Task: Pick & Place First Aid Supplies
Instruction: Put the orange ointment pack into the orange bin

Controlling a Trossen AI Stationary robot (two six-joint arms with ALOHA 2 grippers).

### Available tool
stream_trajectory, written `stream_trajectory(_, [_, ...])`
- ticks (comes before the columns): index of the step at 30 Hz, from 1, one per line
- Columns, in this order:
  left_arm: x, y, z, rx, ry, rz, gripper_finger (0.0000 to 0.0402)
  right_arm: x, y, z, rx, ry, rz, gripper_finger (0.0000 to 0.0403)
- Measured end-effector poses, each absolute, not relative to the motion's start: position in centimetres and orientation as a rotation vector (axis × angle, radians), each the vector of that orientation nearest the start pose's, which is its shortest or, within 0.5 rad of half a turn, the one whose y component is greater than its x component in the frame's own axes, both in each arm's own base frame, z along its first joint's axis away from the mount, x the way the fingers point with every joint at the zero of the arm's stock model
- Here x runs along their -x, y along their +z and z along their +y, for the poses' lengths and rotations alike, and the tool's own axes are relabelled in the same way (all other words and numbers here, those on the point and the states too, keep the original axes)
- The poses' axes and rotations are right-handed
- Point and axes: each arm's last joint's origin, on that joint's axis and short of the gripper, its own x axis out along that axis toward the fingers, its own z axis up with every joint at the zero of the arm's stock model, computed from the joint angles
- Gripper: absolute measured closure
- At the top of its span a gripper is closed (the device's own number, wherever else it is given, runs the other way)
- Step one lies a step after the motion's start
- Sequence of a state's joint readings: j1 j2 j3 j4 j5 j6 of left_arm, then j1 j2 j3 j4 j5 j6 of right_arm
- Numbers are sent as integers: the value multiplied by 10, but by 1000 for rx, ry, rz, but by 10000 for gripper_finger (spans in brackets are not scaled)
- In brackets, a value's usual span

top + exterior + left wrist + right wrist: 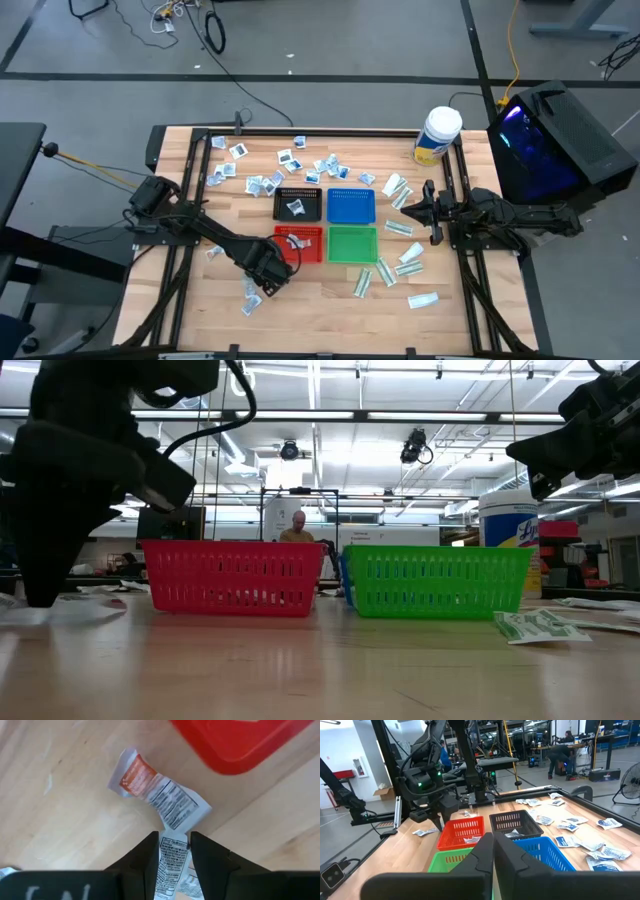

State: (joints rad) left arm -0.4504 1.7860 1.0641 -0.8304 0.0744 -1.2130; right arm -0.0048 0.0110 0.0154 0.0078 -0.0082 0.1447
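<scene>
Down near the front left of the pale wooden table [320, 300], the left gripper [268, 282] sits low beside the red mesh tray [300, 243], its two dark fingers [145, 860] part open around a narrow white packet with small black print [170, 862]. Only the upper strip of that packet shows between the fingers in the left wrist view; the rest is hidden behind them. Just beyond it lies a crumpled white packet with an orange patch and black print [155, 792], and a rounded corner of the red tray is cut off at the picture's edge. From above, the left arm covers the packet between the fingers, and only a couple of small packets [249, 297] show beside the gripper. In the low view the left arm is a dark blurred mass reaching the table, and what lies between its fingers cannot be made out.

The right gripper [428, 212] hangs above the right side of the table, its fingers pressed together with nothing between them, as the right wrist view shows. Squarish white packets with bluish print [290, 165] lie scattered across the back of the table, and longer white-and-green packets [400, 255] lie on the right. One packet rests in the black mesh tray [297, 203]; the blue mesh tray [351, 205] and green mesh tray [352, 243] stand beside it. A big white jar with a yellow label [437, 135] stands at the back right corner. A person, small and indistinct, shows far behind the trays in the low view.
</scene>
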Motion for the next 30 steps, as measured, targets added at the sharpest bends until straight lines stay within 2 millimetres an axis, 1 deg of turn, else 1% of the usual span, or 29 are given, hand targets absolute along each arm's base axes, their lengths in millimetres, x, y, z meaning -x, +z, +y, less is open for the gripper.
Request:
stream_trajectory(10, [-268,153,-133,662,530,1555,282,-97,169,0,-144,4,-12,385])
stream_trajectory(14, [-265,158,-131,670,529,1572,282,-97,169,0,-145,4,-12,385])
stream_trajectory(21, [-254,170,-122,643,570,1634,282,-97,169,0,-145,4,-12,385])
stream_trajectory(30, [-247,186,-115,646,569,1620,282,-97,169,0,-144,4,-12,385])
